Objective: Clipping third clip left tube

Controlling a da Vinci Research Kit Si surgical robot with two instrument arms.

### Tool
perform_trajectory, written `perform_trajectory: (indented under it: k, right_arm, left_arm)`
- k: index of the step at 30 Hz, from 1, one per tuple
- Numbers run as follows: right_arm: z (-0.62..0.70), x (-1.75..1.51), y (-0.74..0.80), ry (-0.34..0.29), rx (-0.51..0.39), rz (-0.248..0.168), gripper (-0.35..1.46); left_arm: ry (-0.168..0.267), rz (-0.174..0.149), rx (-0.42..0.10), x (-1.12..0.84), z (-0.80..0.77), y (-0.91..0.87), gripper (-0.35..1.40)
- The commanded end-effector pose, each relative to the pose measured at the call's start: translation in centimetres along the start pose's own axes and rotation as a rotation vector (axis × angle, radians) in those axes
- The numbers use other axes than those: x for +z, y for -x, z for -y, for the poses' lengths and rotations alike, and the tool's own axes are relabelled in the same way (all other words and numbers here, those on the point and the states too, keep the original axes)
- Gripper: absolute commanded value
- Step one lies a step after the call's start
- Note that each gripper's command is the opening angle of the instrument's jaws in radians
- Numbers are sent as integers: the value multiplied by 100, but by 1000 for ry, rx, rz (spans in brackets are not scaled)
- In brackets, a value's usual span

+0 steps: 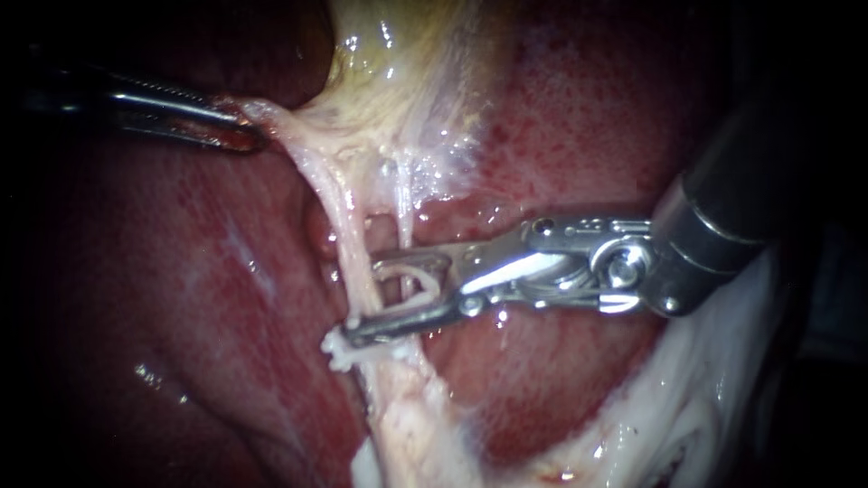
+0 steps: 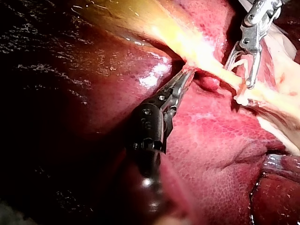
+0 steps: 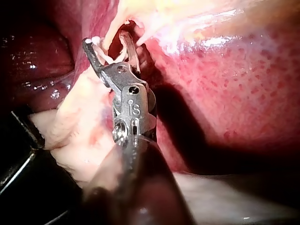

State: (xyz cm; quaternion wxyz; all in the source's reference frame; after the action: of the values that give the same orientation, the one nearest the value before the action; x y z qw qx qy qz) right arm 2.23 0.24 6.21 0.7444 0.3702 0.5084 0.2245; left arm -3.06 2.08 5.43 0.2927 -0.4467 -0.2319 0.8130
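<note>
My right instrument (image 1: 363, 298) comes in from the right, its jaws standing apart with a white clip (image 1: 411, 274) held between them. They straddle the tubes: the lower jaw crosses the thicker left tube (image 1: 348, 239), and the thin right tube (image 1: 405, 212) runs down between them. Another white clip (image 1: 348, 352) sits across the left tube just below the lower jaw. My left instrument (image 1: 246, 126) is shut on pale tissue at the edge of the gallbladder (image 1: 398, 54), holding it taut to the left. The left wrist view shows that grip (image 2: 184, 76), and the right wrist view shows the spread jaws (image 3: 107, 40).
Dark red liver (image 1: 588, 117) surrounds the tubes on both sides. Pale white tissue (image 1: 714, 389) lies under my right instrument's shaft at the lower right. A small red nub (image 2: 209, 83) sits beside the tubes ahead of my left instrument.
</note>
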Motion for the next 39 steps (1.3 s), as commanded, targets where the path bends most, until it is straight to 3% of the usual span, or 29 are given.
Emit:
perform_trajectory:
  k: [1, 10, 19, 26, 30, 37, 39]
  right_arm:
    - [0, 2, -2, 0, 1, -2, 50]
    - [3, 18, -17, -28, 27, -57, 50]
    - [27, 13, -50, -71, 54, -124, 49]
    - [32, 7, -63, -77, 67, -132, 39]
    - [31, 6, -62, -77, 67, -131, 25]
    - [32, 2, -60, -86, 124, -128, -35]
    - [32, 2, -59, -88, 141, -127, -35]
  left_arm:
    - [0, 0, 0, 0, 0, 0, -35]
    - [0, 0, 0, 1, 0, 0, -35]
    - [-1, 0, 0, 2, 1, 0, -35]
    - [-1, 0, 0, 2, 1, 0, -35]
    - [-1, 0, 0, 2, 1, 0, -35]
    - [-1, 0, 0, 2, 2, 0, -35]
    - [-1, 0, 0, 2, 2, 0, -35]
